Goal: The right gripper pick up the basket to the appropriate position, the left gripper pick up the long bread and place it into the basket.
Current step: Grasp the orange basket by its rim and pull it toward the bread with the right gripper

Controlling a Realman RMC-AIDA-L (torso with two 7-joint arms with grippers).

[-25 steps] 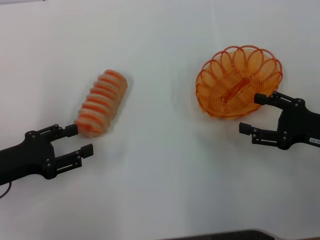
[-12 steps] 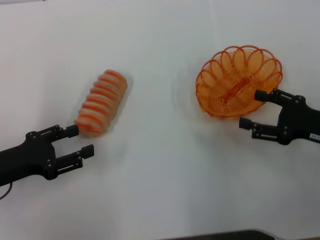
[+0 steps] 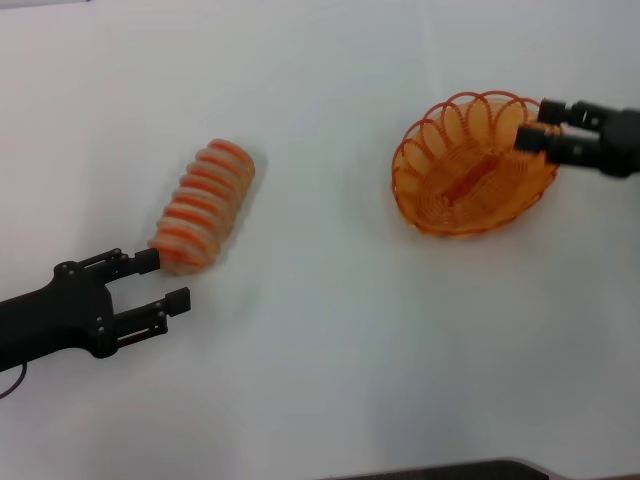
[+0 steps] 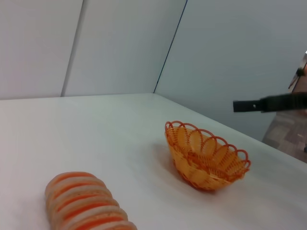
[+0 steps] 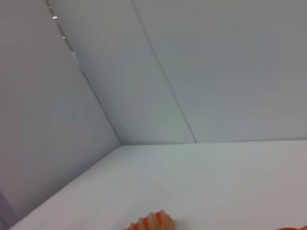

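Right tool (image 3: 540, 125) now lifted over the basket (image 3: 470, 170) rim, fingers wide open, left tool (image 3: 160, 280) wide beside the long bread (image 3: 203, 205), white surface (image 3: 330, 330).

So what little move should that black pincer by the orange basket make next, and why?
Probably lower the right pincer toward the far rim of the basket. The left wrist view shows it up in the air above the basket, not touching, so nothing is gripped yet. The left pincer waits open beside the long bread.
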